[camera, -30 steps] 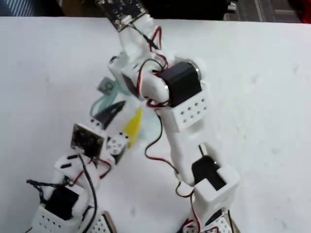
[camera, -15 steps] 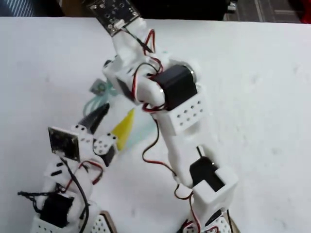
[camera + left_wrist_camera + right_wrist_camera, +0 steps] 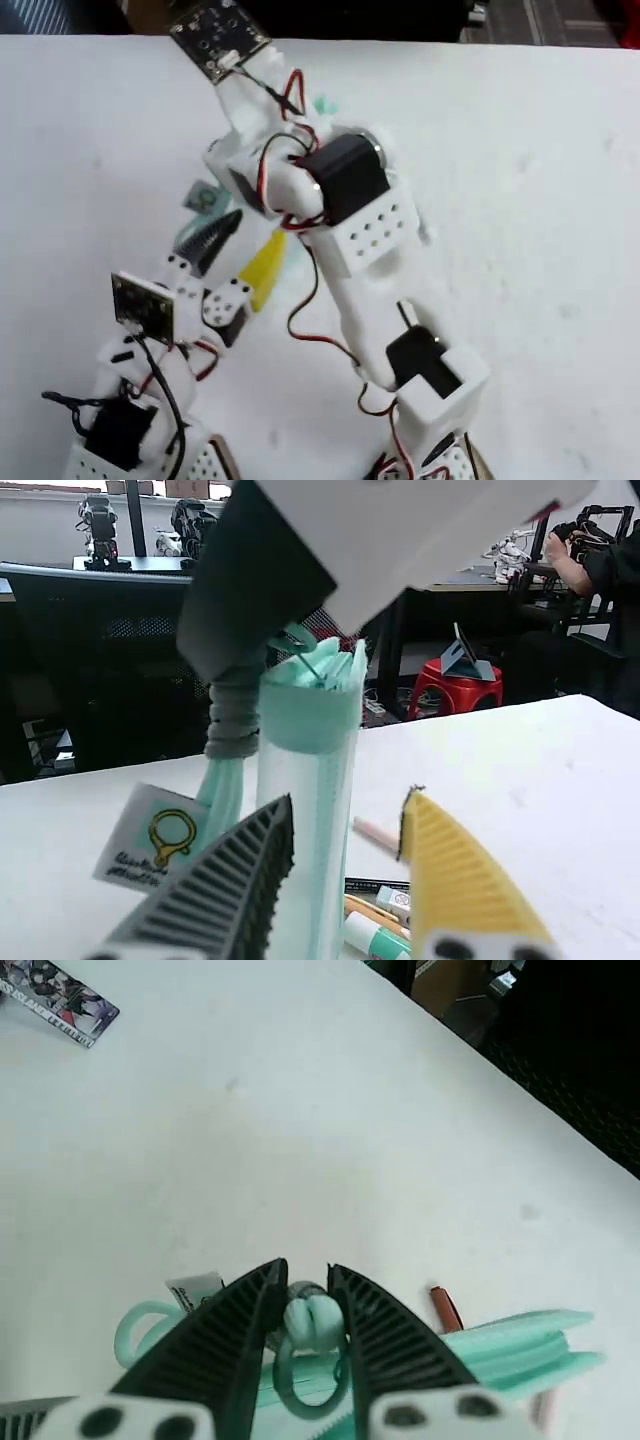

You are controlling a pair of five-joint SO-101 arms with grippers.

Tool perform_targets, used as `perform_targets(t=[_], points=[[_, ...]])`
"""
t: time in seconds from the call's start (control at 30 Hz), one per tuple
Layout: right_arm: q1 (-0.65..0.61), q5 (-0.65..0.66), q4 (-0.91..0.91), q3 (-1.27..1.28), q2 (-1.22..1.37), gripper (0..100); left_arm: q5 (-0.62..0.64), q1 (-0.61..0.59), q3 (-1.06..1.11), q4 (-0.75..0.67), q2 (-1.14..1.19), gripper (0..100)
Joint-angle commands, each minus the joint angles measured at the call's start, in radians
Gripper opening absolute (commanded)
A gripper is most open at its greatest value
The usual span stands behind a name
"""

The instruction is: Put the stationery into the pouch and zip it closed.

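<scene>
High view: left gripper (image 3: pixel 243 252) was open, black and yellow fingers spread, low over white worktop (image 3: pixel 520 200) beside right arm.

Left wrist view: soft mint-green fabric pouch (image 3: pixel 305 780) stood upright between those fingers; assorted pens (image 3: pixel 385 905) lay just beside it — whether inside, could not tell. Best to close on pouch body first as brace.

Right wrist view: right gripper (image 3: pixel 305 1272) was clamped on mint-green ring zip pull (image 3: pixel 308 1322). Pull should run straight along zip line, slowly — stray pens would likely jam teeth.

Pouch (image 3: pixel 308 780) between left hand's (image 3: pixel 347 798) fingers (image 3: pixel 240 880)
</scene>
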Motion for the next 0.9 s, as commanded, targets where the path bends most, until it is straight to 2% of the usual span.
perform_targets(t=[0.0,0.2,0.37,0.5,0.57,0.7,0.8,0.87], points=[[-0.008,-0.008,0.019,-0.005,-0.061,1.7,-0.011,-0.007,0.0,-0.011,-0.016,17],[-0.008,-0.005,0.015,0.006,-0.13,1.7,-0.009,-0.139,-0.034,0.092,-0.018,17],[-0.008,-0.003,0.015,0.008,-0.125,1.7,-0.006,-0.145,-0.219,0.407,-0.018,17],[-0.01,-0.005,0.016,0.008,-0.119,1.7,-0.012,-0.147,-0.347,0.552,-0.018,14],[-0.012,-0.006,0.016,0.008,-0.12,1.7,-0.028,-0.147,-0.368,0.568,-0.018,9],[-0.008,-0.003,0.016,0.008,-0.12,1.7,-0.184,-0.147,-0.345,0.551,-0.018,2],[-0.008,-0.003,0.013,0.006,-0.122,1.7,-0.313,-0.148,-0.27,0.465,-0.018,6],[-0.013,-0.003,0.013,0.0,-0.13,1.7,-0.361,-0.188,-0.172,0.347,-0.018,9]])
